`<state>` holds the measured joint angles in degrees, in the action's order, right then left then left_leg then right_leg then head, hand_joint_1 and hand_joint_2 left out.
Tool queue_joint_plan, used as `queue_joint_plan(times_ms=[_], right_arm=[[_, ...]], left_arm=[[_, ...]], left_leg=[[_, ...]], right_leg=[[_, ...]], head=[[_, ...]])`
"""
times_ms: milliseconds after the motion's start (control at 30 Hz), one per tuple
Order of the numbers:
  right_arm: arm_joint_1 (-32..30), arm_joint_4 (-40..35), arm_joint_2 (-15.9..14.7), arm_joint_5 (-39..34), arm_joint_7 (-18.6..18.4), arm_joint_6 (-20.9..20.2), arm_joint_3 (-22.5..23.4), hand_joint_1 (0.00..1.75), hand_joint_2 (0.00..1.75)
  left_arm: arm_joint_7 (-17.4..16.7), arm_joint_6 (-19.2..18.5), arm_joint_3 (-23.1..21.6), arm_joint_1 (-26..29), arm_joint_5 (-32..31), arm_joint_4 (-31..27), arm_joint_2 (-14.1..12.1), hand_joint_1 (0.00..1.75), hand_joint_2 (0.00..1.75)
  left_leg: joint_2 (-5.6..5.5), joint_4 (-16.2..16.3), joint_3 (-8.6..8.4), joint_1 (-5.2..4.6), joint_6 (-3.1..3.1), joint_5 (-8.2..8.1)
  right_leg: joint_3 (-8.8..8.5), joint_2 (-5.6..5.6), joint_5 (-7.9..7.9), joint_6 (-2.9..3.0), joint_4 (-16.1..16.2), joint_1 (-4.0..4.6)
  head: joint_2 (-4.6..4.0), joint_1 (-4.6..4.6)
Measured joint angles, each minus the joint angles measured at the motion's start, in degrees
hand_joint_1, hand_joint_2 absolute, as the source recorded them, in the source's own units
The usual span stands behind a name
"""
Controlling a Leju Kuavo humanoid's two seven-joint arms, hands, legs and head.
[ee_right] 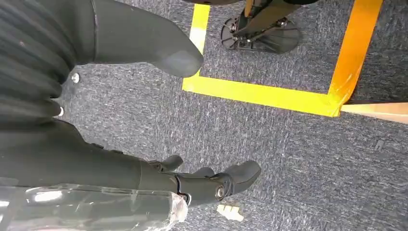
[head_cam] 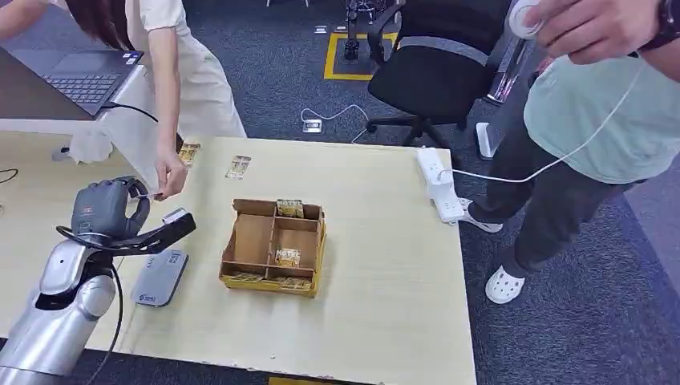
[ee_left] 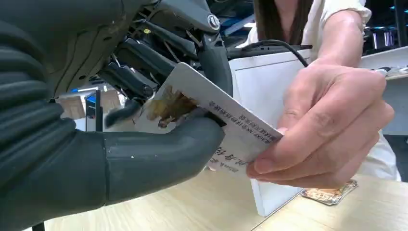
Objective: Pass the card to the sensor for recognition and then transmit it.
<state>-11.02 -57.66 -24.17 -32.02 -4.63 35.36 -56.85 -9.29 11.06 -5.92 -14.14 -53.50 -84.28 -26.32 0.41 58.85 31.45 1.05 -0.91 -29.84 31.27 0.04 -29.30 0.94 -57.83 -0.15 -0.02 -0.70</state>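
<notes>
You see a white card with brown picture and black print, dark grey left hand, pale wood desk, brown cardboard tray, grey sensor, yellow floor tape.

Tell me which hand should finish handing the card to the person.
Left. The left hand already pinches the card, and the person's hand grips its other end. The right hand hangs over the carpet, holding nothing.
</notes>
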Motion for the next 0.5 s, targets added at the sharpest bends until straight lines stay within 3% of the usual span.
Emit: queue_joint_plan(times_ms=[500], right_arm=[[-0.1, -0.2, 0.0, 0.1, -1.1, 0.0, 0.0, 0.0, 1.75]], left_arm=[[0.6, 0.6, -0.1, 0.7, -0.9, 0.0, -0.7, 1.75, 1.75]], left_leg=[[0.01, 0.0, 0.0, 0.0, 0.0, 0.0]], right_leg=[[-0.01, 0.0, 0.0, 0.0, 0.0, 0.0]], head=[[0.0, -0.02]])
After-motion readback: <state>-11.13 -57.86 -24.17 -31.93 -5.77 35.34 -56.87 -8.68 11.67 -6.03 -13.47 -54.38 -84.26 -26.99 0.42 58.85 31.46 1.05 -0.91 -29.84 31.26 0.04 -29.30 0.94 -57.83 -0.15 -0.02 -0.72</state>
